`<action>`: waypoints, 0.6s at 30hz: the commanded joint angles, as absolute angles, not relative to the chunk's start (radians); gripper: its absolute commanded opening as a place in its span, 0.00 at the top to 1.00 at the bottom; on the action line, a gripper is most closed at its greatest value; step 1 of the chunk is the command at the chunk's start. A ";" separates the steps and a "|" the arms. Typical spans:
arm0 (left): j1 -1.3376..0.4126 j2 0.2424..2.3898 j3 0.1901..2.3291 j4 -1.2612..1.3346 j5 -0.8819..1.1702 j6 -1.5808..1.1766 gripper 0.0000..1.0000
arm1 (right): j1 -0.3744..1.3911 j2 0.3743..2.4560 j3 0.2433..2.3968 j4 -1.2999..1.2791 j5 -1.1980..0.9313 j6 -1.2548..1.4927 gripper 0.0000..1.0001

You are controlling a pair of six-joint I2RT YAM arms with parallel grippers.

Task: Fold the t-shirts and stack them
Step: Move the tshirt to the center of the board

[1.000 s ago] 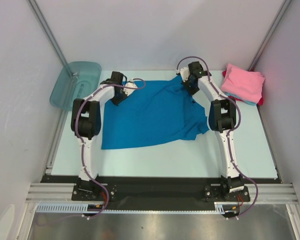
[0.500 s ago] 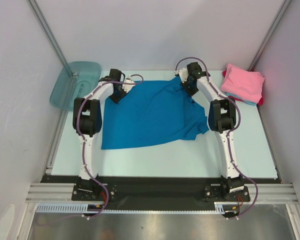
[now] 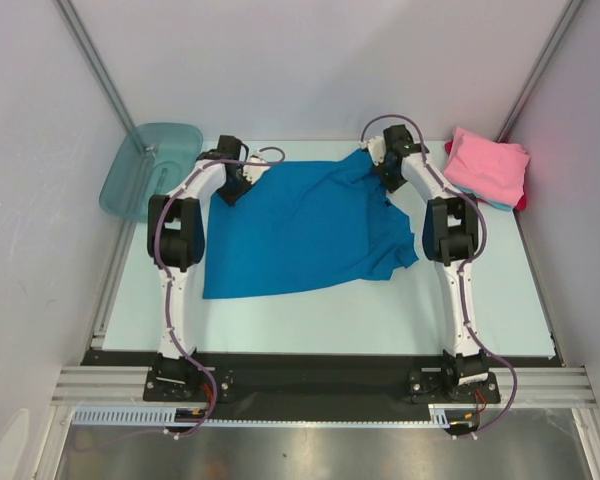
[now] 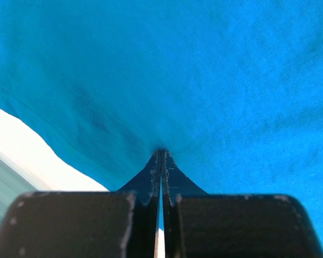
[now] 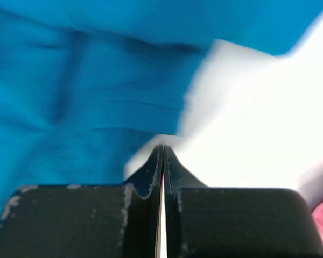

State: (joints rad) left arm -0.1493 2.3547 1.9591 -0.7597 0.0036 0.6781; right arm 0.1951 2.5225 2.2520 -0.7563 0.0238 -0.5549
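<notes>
A bright blue t-shirt (image 3: pixel 300 225) lies spread on the pale table (image 3: pixel 330 315). My left gripper (image 3: pixel 239 188) is at its far left corner. In the left wrist view this left gripper (image 4: pixel 161 153) is shut, with a peak of blue cloth (image 4: pixel 215 80) pinched at its tips. My right gripper (image 3: pixel 387 181) is at the shirt's far right corner, near the collar. In the blurred right wrist view the right gripper (image 5: pixel 162 148) is shut. Its tips stand against white table just beside the blue cloth's (image 5: pixel 70 107) edge, and no cloth shows between the jaws. Folded t-shirts (image 3: pixel 487 165), pink on top, sit stacked far right.
A translucent teal tub (image 3: pixel 150 168) rests at the far left, partly off the table. Light blue and red edges (image 3: pixel 504 204) show under the pink stack. Grey walls enclose both sides and the back. A black rail (image 3: pixel 320 372) runs along the near edge.
The right gripper has shifted to the right and slightly away along the shirt's far edge. The left gripper has stayed at its corner.
</notes>
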 commanded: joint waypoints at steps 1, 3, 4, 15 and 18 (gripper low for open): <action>-0.127 2.408 1.976 -0.851 0.003 0.661 1.00 | 0.134 2.462 2.218 -0.758 0.077 -0.568 1.00; -0.127 2.414 1.982 -0.857 -0.028 0.664 1.00 | 0.115 2.457 2.212 -0.755 0.081 -0.572 1.00; -0.127 2.421 1.988 -0.864 -0.032 0.663 1.00 | 0.107 2.456 2.207 -0.755 0.084 -0.575 1.00; -0.126 2.419 2.016 -0.882 -0.032 0.663 1.00 | 0.123 2.402 2.249 -0.784 0.029 -0.574 1.00; -0.126 2.415 2.016 -0.881 -0.026 0.661 1.00 | 0.149 2.372 2.249 -0.801 0.008 -0.561 1.00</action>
